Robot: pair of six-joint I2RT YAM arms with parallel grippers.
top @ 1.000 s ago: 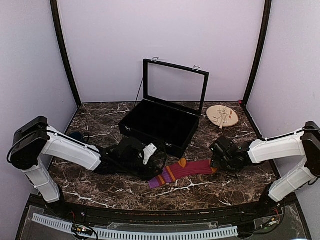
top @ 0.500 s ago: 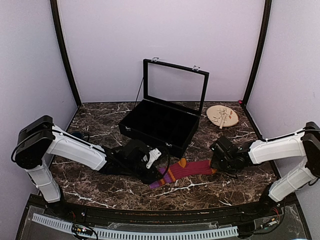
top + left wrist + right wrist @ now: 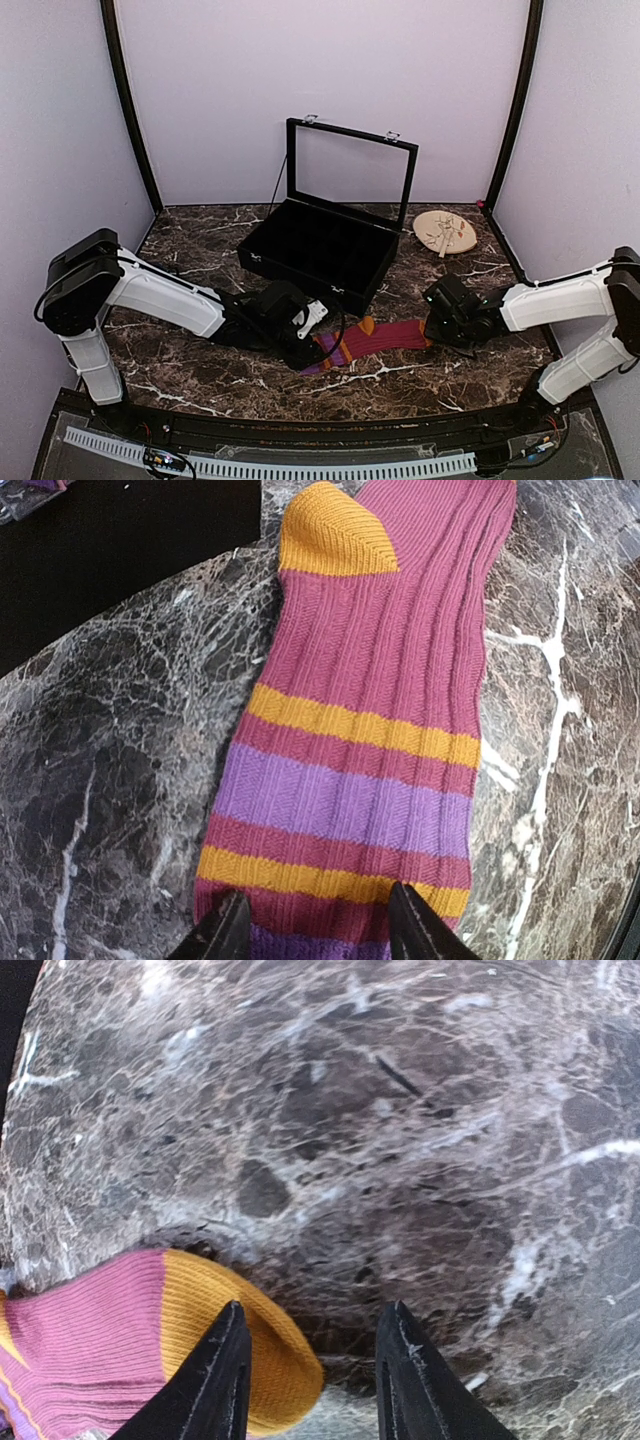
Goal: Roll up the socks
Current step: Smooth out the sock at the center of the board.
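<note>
The striped sock [image 3: 375,338] lies flat on the marble table, cuff to the left and orange toe to the right. In the left wrist view its purple, orange and red bands [image 3: 370,730] run down the middle of the frame. My left gripper [image 3: 312,348] is open, its two fingertips [image 3: 228,930] resting apart on the cuff end, sock fabric between them [image 3: 312,925]. My right gripper [image 3: 432,325] is open and low at the toe end; the orange toe [image 3: 230,1330] lies by its left finger, not gripped [image 3: 310,1360]. I cannot make out the black sock.
An open black case [image 3: 325,245] with a raised glass lid stands just behind the sock; its dark front shows in the left wrist view [image 3: 120,550]. A round wooden disc [image 3: 445,233] lies at the back right. A dark blue mug [image 3: 152,270] sits behind the left arm.
My left gripper has come down and now sits on the sock's cuff end. The right gripper and the sock have barely moved.
</note>
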